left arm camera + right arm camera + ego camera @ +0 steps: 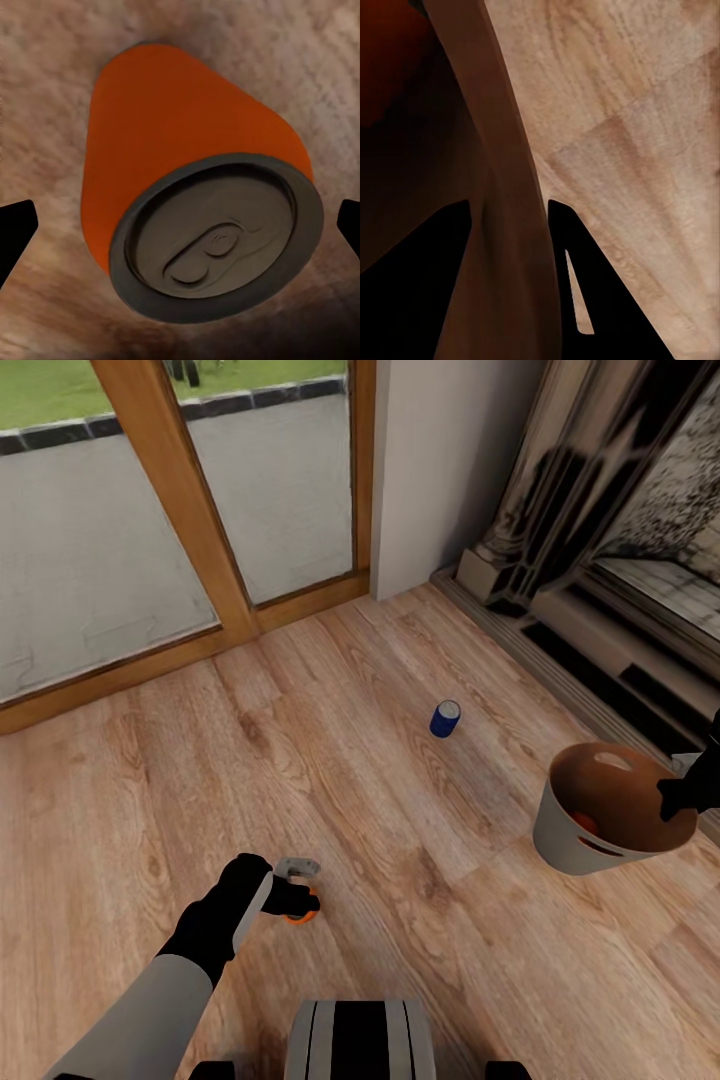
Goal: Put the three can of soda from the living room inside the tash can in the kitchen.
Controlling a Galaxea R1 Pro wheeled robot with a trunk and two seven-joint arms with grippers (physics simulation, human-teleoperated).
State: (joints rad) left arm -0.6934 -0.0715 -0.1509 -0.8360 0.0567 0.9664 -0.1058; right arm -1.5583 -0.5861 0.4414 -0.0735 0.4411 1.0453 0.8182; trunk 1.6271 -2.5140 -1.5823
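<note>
An orange soda can stands on the wood plank floor right under my left gripper. That gripper is open, its dark fingertips wide on either side of the can and clear of it. The dark blue soda can stands alone on the floor farther ahead. My right gripper is shut on the wall of the light grey trash can, holding it above the floor. Another orange can lies inside its brown interior.
Wood-framed glass doors run along the far left. The dark ornate fireplace and its raised hearth line the right side. My own base shows at the bottom.
</note>
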